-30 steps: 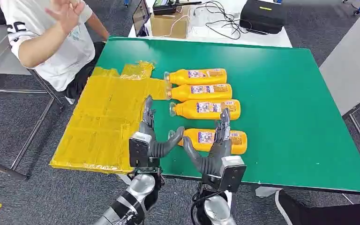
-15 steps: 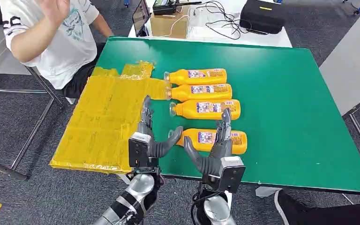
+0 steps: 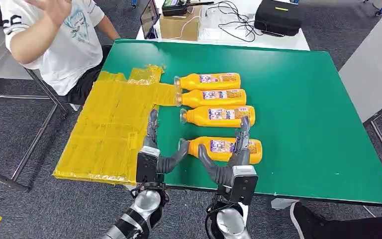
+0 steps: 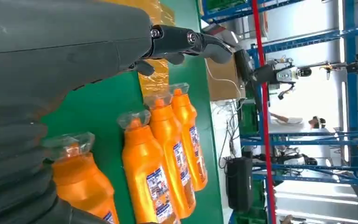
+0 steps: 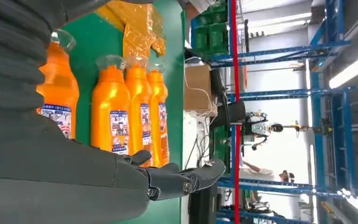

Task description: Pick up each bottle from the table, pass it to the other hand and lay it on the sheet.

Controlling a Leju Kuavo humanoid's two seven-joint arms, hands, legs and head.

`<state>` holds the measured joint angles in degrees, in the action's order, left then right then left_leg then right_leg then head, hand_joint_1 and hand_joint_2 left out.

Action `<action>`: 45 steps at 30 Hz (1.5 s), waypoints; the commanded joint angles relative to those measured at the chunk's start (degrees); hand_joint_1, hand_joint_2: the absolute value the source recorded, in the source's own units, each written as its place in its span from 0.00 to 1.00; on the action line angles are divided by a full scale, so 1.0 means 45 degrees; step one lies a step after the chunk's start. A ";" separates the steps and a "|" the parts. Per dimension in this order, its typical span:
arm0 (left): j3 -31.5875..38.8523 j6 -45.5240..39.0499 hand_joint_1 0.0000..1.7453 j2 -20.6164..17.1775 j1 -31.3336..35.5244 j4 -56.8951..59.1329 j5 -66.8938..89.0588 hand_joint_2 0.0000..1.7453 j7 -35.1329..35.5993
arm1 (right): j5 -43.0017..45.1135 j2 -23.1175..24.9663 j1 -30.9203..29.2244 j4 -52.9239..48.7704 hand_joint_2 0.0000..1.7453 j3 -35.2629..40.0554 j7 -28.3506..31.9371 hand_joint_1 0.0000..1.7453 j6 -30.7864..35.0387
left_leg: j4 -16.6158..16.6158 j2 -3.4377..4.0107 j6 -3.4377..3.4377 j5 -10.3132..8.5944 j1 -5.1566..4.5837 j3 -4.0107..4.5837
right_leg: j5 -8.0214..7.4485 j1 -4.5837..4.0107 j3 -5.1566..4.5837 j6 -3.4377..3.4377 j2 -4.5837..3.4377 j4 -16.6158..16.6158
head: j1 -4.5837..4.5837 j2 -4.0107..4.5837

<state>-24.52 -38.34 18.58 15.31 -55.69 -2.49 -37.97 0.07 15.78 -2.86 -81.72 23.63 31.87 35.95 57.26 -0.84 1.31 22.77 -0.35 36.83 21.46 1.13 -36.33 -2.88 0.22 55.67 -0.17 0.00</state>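
Now both hands spread, holding nothing: right hand [image 3: 234,152] over nearest bottle [image 3: 222,149], left hand [image 3: 155,149] by sheet [image 3: 110,129] edge; 3 bottles beyond on surface [image 3: 298,109].

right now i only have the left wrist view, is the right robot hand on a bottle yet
Observer: Not gripping. The right robot hand is open, with its thumb in the air above the neck end of the nearest bottle and its fingers reaching over the base end. The bottle lies flat on the table.
Operator: ok and where's my left one relative to the sheet
Observer: The left robot hand is open at the right edge of the yellow sheet, thumb pointing toward that bottle's cap.
Operator: anyone close by
Observer: A person in a white shirt sits off the table's far left corner, beyond the sheet, with one hand raised.
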 commanded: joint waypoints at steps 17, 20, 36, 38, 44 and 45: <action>0.1916 0.1104 0.00 0.0316 -0.0259 0.0826 0.0948 1.00 0.0031 | -0.9617 -0.1949 -0.2350 0.6238 1.00 -0.3396 -0.4497 0.00 0.0805 | -0.0012 0.0011 -0.0016 0.0038 0.0011 -0.0114 | 0.0028 -0.0016 0.0124 0.0021 -0.0003 -0.0028 | 0.0000 0.0000; 0.1751 0.1189 0.00 0.0316 -0.0316 0.0679 0.0941 1.00 0.0152 | -1.0322 -0.2076 -0.2496 0.6661 1.00 -0.3747 -0.4775 0.00 0.0753 | -0.0010 0.0001 -0.0008 0.0015 0.0003 -0.0057 | 0.0011 -0.0007 0.0065 0.0010 0.0003 -0.0020 | 0.0000 0.0000; 0.1977 0.1418 0.00 0.0311 -0.0494 0.0347 0.1052 1.00 0.0257 | -1.1838 -0.2214 -0.2152 0.5970 1.00 -0.3400 -0.5945 0.00 0.0013 | -0.0003 0.0009 -0.0009 0.0017 0.0003 -0.0045 | 0.0012 -0.0007 0.0047 0.0012 -0.0004 -0.0011 | 0.0000 0.0000; 0.1975 0.1435 0.00 0.0316 -0.0500 0.0335 0.1057 1.00 0.0265 | -1.1900 -0.2236 -0.2166 0.6014 1.00 -0.3397 -0.5978 0.00 -0.0011 | 0.0006 0.0019 -0.0014 0.0039 0.0009 -0.0077 | 0.0029 -0.0013 0.0080 0.0019 -0.0011 -0.0005 | 0.0000 -0.0005; 0.1988 0.1729 0.00 0.0316 -0.0537 0.0178 0.1156 1.00 0.0393 | -1.3311 -0.2548 -0.2616 0.6454 1.00 -0.2926 -0.6773 0.00 -0.0693 | 0.0007 0.0024 -0.0013 0.0039 0.0007 -0.0076 | 0.0027 -0.0011 0.0078 0.0017 -0.0016 -0.0006 | 0.0000 0.0000; 0.1979 0.1747 0.00 0.0316 -0.0538 0.0174 0.1158 1.00 0.0394 | -1.3383 -0.2568 -0.2636 0.6479 1.00 -0.2905 -0.6812 0.00 -0.0703 | 0.0002 0.0021 -0.0011 0.0027 0.0003 -0.0058 | 0.0017 -0.0007 0.0058 0.0014 -0.0015 -0.0007 | -0.0005 -0.0005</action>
<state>-16.55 -31.36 18.58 13.37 -54.97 2.25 -36.85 -56.66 6.32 -11.15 -57.27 8.37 3.47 35.10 57.27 -0.85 1.31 22.77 -0.36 36.82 21.44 1.13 -36.30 -2.89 0.22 55.67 -0.20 -0.02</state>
